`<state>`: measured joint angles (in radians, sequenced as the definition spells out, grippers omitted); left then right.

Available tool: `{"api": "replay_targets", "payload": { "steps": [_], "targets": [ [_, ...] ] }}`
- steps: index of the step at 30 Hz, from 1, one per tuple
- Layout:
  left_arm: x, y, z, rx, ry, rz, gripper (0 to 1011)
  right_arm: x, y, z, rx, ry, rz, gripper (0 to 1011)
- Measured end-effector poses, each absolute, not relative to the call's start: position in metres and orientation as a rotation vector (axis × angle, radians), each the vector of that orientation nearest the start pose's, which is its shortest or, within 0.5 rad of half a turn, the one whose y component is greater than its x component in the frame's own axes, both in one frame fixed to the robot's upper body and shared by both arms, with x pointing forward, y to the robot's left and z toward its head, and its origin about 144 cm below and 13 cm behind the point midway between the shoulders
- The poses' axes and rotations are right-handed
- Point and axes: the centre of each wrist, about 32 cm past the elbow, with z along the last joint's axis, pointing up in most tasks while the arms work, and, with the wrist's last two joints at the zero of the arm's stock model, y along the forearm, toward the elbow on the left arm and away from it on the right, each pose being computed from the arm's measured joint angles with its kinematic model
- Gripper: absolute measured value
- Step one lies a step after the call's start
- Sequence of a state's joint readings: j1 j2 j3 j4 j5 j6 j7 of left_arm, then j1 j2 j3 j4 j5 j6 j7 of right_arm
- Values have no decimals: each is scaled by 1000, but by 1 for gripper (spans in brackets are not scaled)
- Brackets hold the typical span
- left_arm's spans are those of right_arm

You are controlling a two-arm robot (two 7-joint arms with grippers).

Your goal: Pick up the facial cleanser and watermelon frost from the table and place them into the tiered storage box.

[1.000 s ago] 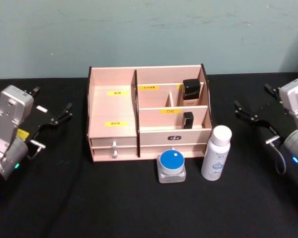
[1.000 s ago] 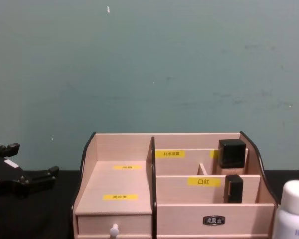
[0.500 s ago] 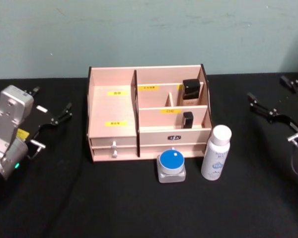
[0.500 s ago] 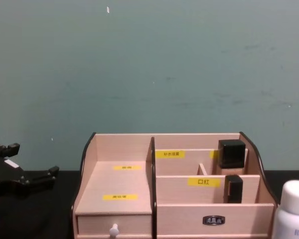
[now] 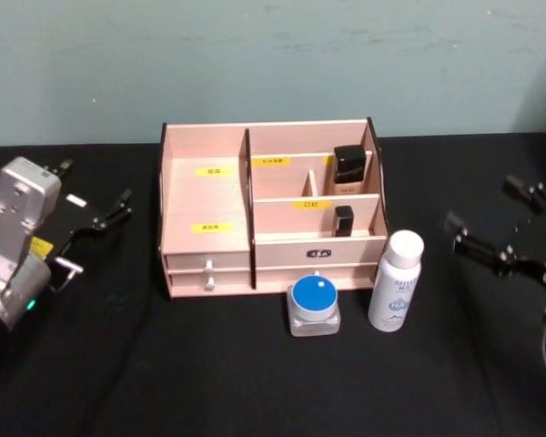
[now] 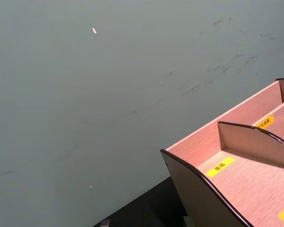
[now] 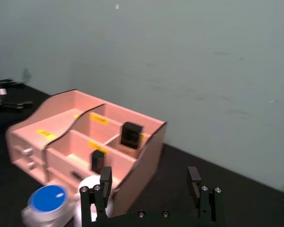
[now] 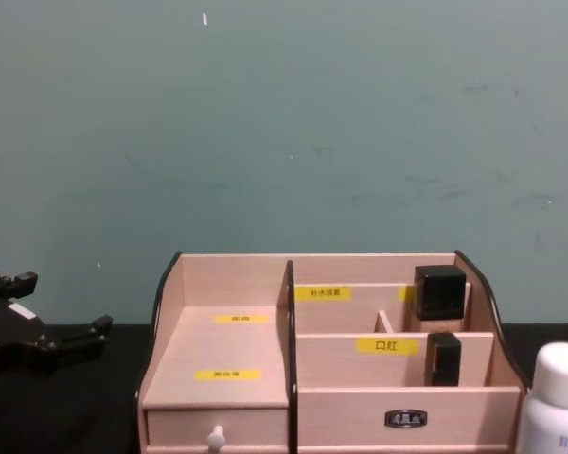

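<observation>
Right gripper has swung up and back toward the robot since a second ago, and its grey wrist body has slid off the head view's right edge. It hangs over the black table well to the right of the white bottle. Its jaws are spread wide with nothing between them, and the right wrist view looks between its two fingers at the box.

Over on the left, the left gripper hasn't budged. It sits parked beside the box's left wall, well apart from it, jaws open and empty.

Both task items are on the table. The white bottle stands upright just beside the front right corner of the tiered storage box. The blue-lidded jar sits just in front of the box's right-hand drawer, near the bottle on its left. I can't read either label, so which one is the cleanser is not clear.

Inside the box, the rear black container stands in the back right compartment, and the smaller black container stands in the step just in front of it. The wide left compartment shows bare wood and yellow labels.
</observation>
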<state>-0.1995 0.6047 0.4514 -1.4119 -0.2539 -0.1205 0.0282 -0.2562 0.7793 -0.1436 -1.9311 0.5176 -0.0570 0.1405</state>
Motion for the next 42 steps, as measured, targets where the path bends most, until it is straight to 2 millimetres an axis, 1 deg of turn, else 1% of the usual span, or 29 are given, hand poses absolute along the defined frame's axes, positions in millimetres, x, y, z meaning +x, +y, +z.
{"api": "replay_targets", "payload": {
  "steps": [1,7,16,26,30,42],
  "targets": [
    [489,310,1140,305,-285,1248,1001,382,-325,1205,-135,-111,-1047,1000],
    [489,310,1140,305,-285,1248,1001,363,-321,1203,-125,-56,-993,1000],
    [489,310,1140,304,-285,1248,1001,353,-318,1199,-131,-19,-951,1000],
    [489,310,1140,305,-285,1248,1001,355,-315,1184,-184,-1,-962,1000],
    [489,310,1140,304,-285,1248,1001,359,-313,1175,-204,14,-966,1000],
    [489,310,1140,304,-285,1248,1001,372,-309,1159,-220,44,-958,1000]
  ]
}}
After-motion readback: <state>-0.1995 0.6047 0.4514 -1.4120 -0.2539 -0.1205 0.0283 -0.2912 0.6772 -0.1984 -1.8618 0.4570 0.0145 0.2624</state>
